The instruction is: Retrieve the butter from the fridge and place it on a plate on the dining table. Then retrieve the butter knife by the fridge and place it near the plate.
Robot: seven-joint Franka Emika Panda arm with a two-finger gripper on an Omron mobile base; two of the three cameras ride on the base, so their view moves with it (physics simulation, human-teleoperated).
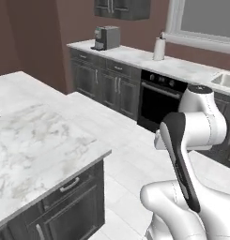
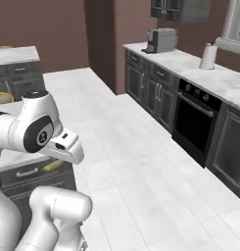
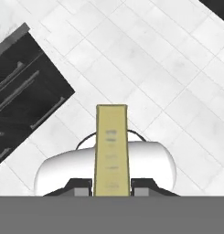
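Observation:
The butter (image 3: 112, 146), a pale yellow stick, stands up between the two dark fingertips (image 3: 79, 188) of my gripper (image 3: 112, 189), which is shut on it. The hand points down at the white tiled floor. In the right base view a yellow end of the butter (image 2: 51, 165) pokes out below the white hand (image 2: 62, 145), in front of a dark drawer. The fridge, the plate and the butter knife are out of view. A marble-topped island (image 1: 36, 145) with dark drawers lies on the left; I cannot tell whether it is the dining table.
A back counter (image 1: 149, 61) carries a coffee machine (image 1: 106, 37) and a paper-towel roll (image 1: 158, 48), with a black oven (image 1: 159, 98) below. A wide tiled aisle (image 2: 141, 162) runs between the island and these cabinets. A sink (image 1: 224, 80) sits at the far right.

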